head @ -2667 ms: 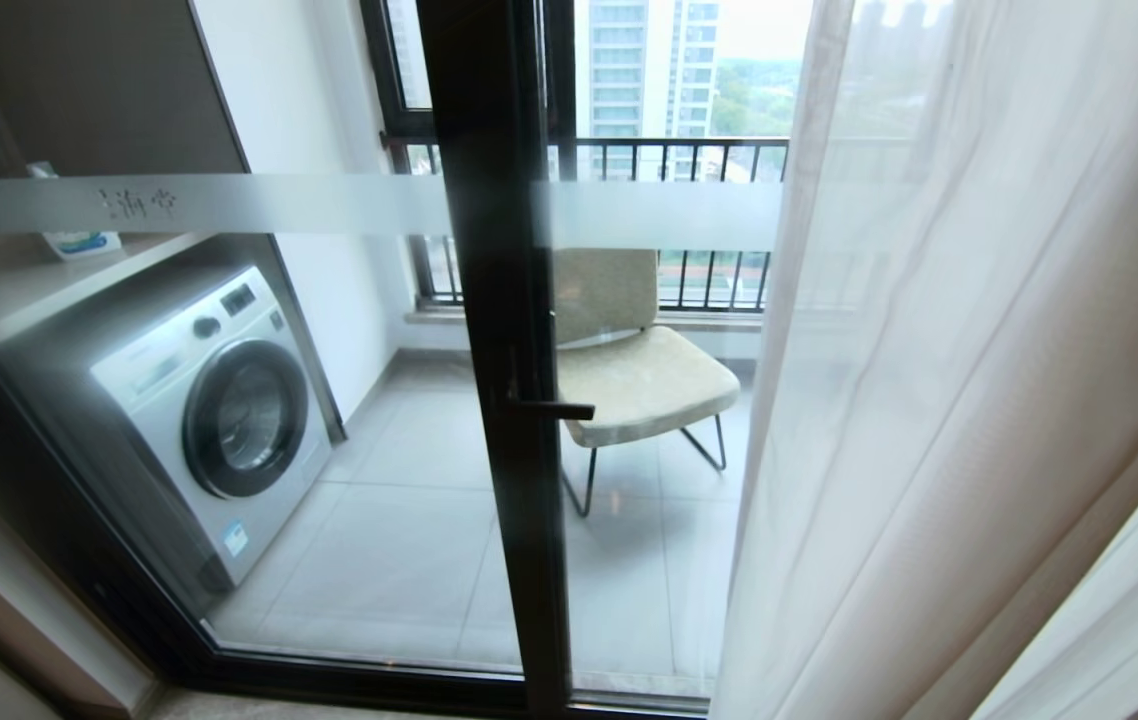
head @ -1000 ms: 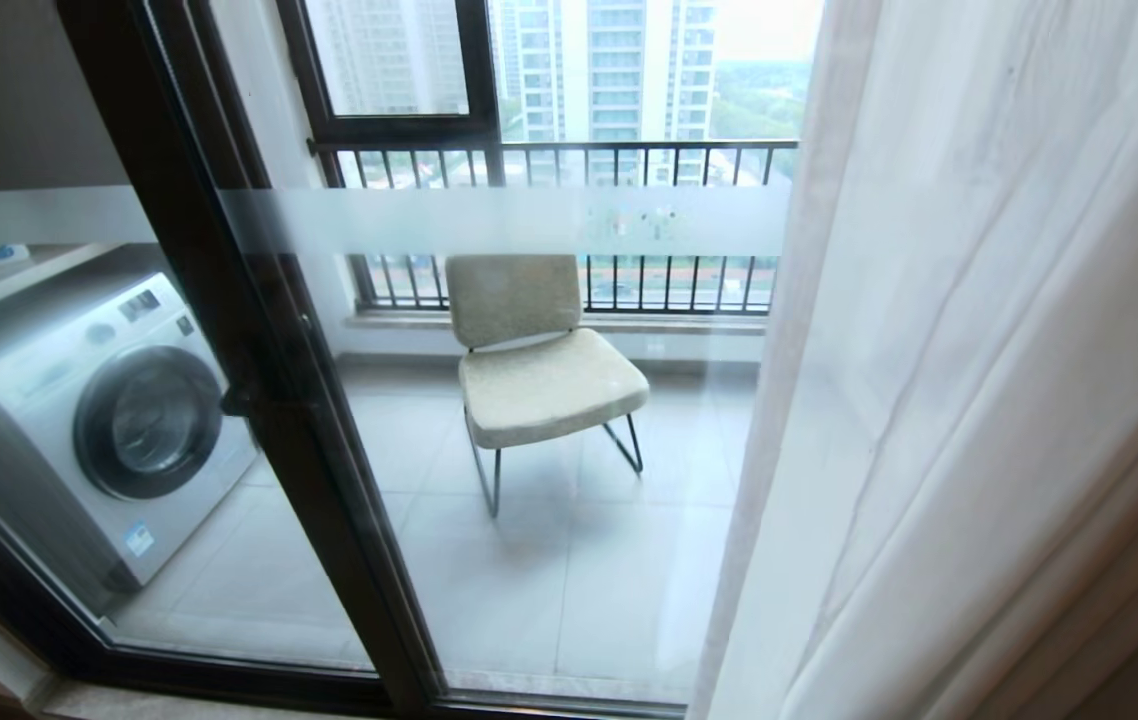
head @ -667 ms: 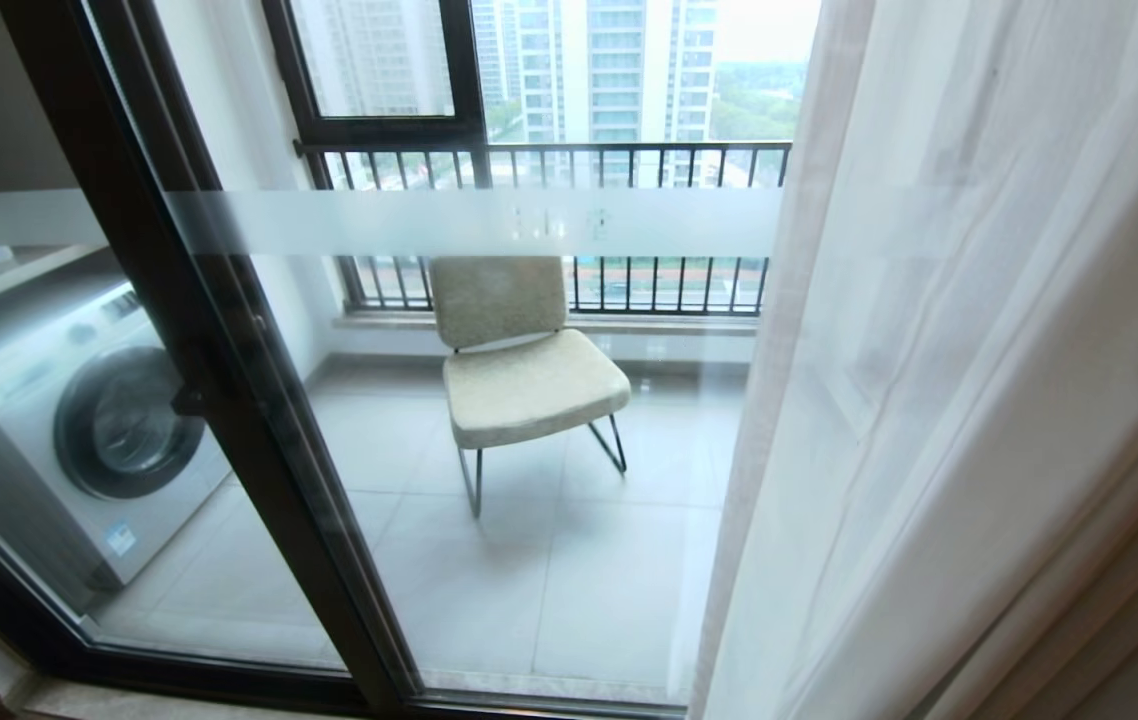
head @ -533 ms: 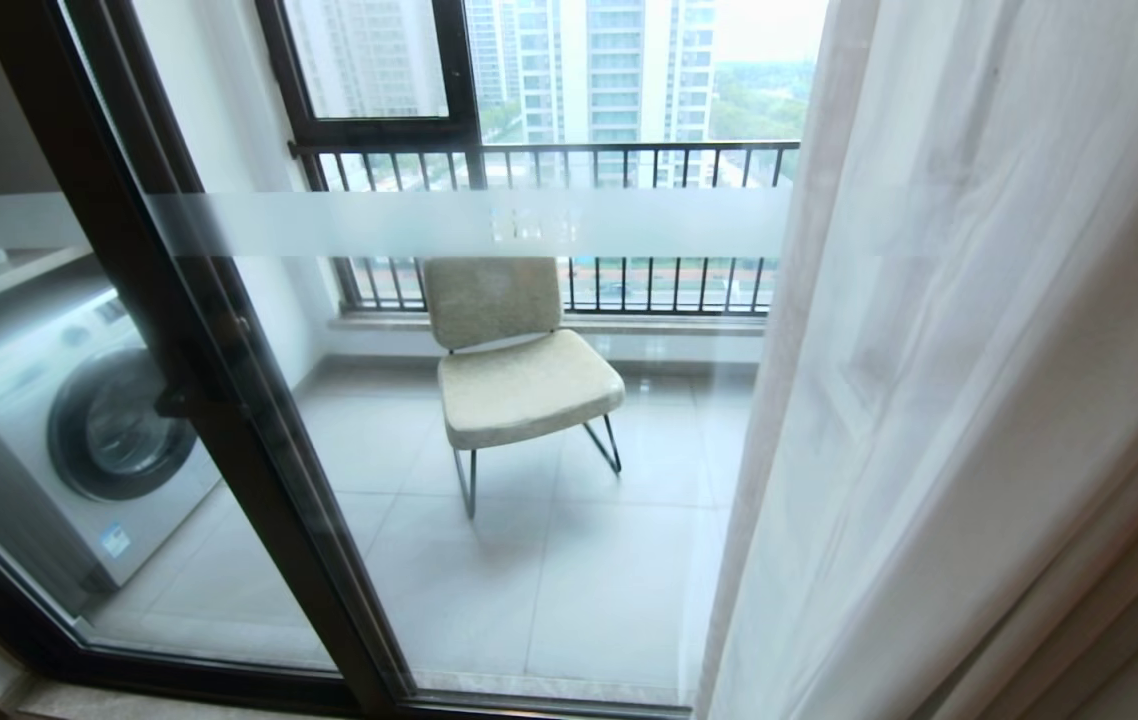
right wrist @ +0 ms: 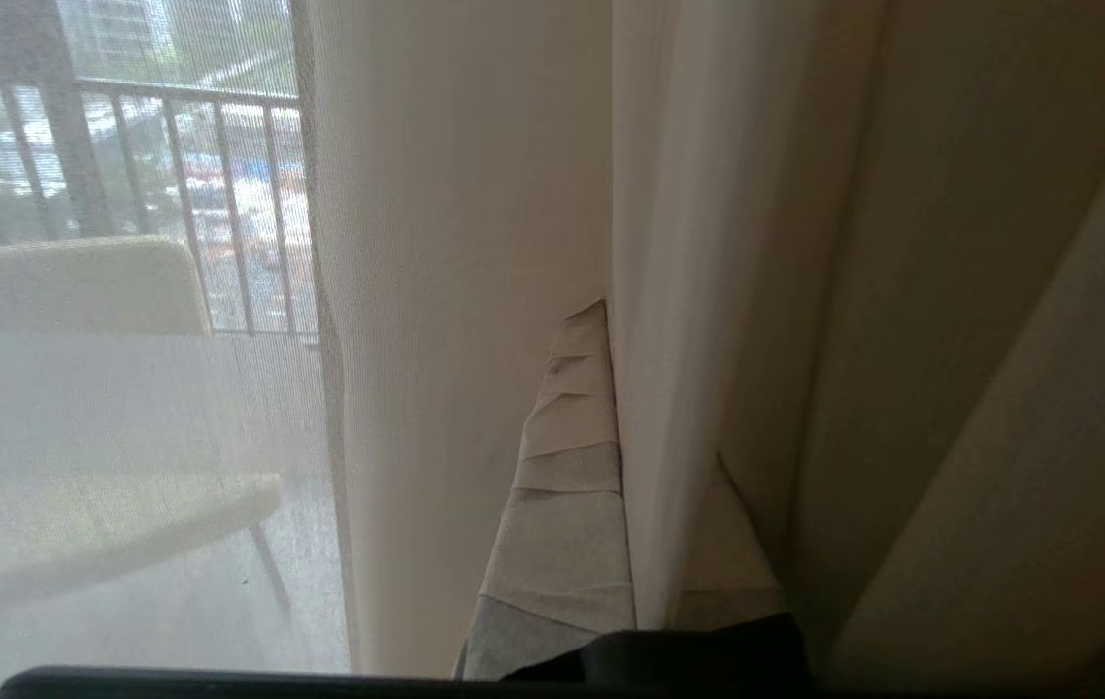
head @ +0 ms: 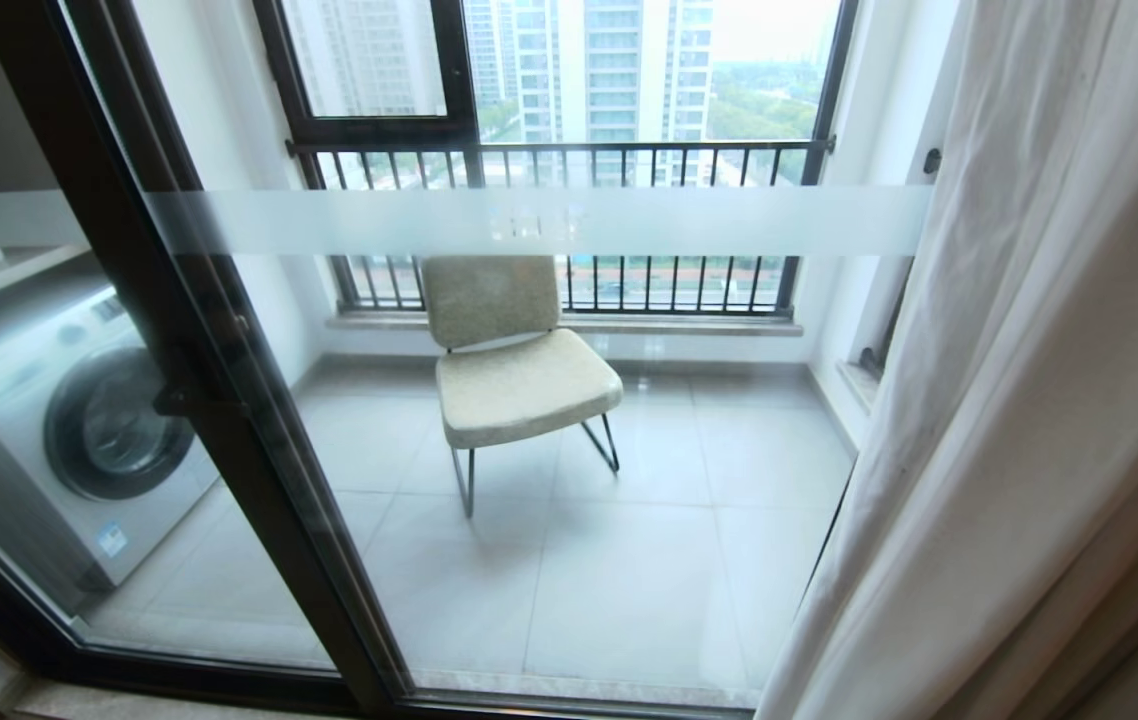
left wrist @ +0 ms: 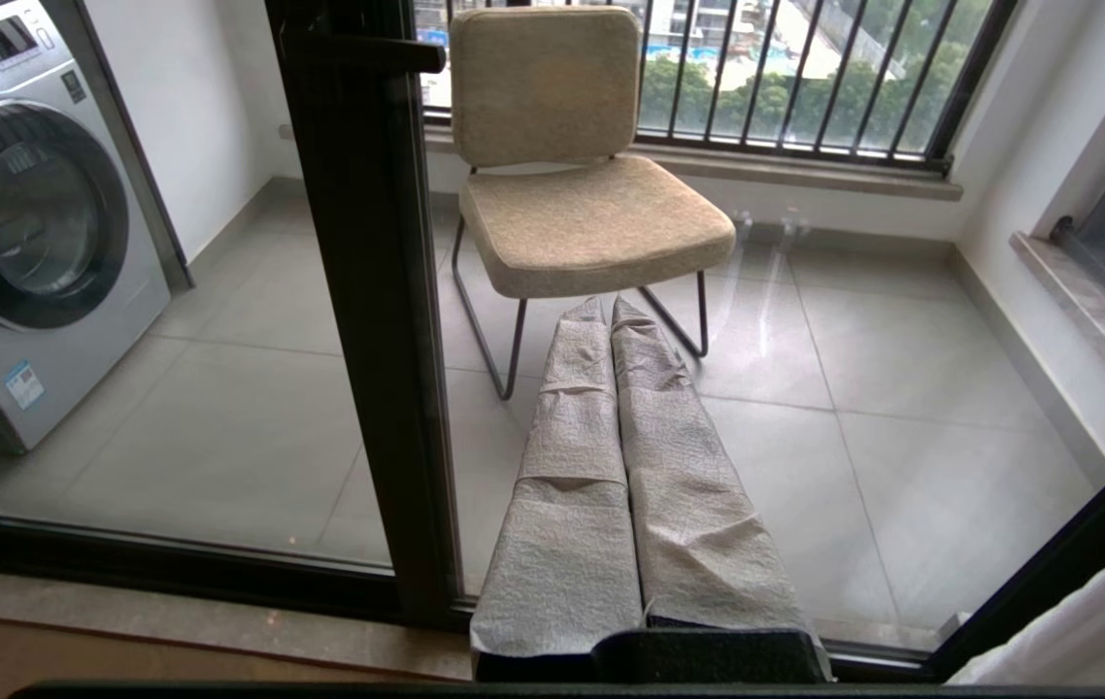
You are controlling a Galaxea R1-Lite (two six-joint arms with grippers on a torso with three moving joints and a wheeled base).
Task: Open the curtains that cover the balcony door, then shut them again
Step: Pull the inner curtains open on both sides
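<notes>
- Right pincer (right wrist: 654, 544) clamped on a fold of the curtains (head: 1019, 400); that grip is what lets the arm drag them along.
- Curtains bunched at the right, leaving most of the balcony door (head: 229, 380) bare.
- Left pincer (left wrist: 611, 320) shut, empty, facing the glass, idle.
- Opening looks about done; closing remains.

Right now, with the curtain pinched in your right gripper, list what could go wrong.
1. The right gripper is shut on only a thin fold of the curtain, so the fabric may slip out during a pull.
2. A hard tug might strain the cloth.
3. The left gripper, shut and empty, points at the balcony door; driving forward could knock the glass.
</notes>
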